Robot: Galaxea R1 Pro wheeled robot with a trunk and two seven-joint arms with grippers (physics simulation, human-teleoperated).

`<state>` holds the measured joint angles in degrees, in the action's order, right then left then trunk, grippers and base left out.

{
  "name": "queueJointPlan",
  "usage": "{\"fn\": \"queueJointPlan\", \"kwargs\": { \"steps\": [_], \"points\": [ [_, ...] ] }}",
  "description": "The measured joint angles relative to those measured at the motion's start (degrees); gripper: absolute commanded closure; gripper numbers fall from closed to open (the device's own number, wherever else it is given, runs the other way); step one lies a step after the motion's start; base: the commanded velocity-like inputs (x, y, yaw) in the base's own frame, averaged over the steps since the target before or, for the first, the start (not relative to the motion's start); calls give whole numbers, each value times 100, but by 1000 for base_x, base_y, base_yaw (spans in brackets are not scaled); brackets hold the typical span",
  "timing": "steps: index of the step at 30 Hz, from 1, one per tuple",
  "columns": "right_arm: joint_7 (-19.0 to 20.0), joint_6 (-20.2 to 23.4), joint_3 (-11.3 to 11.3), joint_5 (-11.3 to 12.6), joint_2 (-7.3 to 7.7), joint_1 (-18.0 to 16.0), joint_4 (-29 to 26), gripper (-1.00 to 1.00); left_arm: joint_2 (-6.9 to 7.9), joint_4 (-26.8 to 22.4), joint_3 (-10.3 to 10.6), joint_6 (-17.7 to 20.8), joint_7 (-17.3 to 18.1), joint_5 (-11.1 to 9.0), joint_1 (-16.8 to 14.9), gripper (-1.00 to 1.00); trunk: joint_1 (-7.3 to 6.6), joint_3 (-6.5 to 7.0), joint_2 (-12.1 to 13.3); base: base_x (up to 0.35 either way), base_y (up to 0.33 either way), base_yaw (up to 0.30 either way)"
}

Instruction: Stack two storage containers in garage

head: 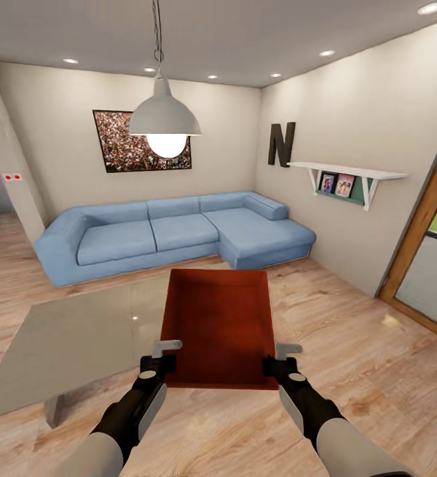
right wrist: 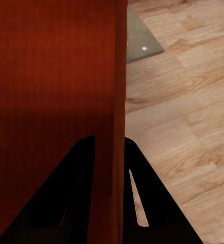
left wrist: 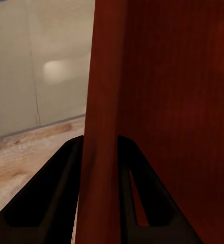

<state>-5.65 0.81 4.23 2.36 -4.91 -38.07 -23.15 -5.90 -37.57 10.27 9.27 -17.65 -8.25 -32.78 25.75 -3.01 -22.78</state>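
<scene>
bin: the bin [head: 220,328] sits lower centre of frame, long axis pointing away toward the sofa [head: 172,232]
tools: left tool [head: 157,364] and right tool [head: 277,366] each clamped on a side wall, bin dead between them

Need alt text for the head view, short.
Two black grippers, left and right, hold an orange-red rectangular open-top bin by its side walls above a light wood plank floor. Beyond it are a grey glass-topped table and a blue sectional sofa, under a white pendant lamp.

A large dark letter "N" [head: 281,144] hangs on the beige wall [head: 351,106], next to a white shelf.
</scene>
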Motion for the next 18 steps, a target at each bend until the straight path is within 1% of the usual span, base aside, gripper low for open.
{"fn": "queueJointPlan", "kwargs": {
  "steps": [3, 11, 18],
  "points": [
    [2, 0, -3, -6, 1, 0, -9, 100, -3, -6, -8, -2, 3, 9, 0, 100, 0, 0, 0, 0, 0, 272],
    [-4, 29, 6, -16, -2, -1, -34, 100, 6, -9, 13, -2, -21, -69, 2, 100, 0, 0, 0, 0, 0, 272],
    [6, 17, -10, -26, -1, -2, -18, 100, 1, -11, 14, 8, -27, -49, 2, 100, 0, 0, 0, 0, 0, 272]
  ]
}}
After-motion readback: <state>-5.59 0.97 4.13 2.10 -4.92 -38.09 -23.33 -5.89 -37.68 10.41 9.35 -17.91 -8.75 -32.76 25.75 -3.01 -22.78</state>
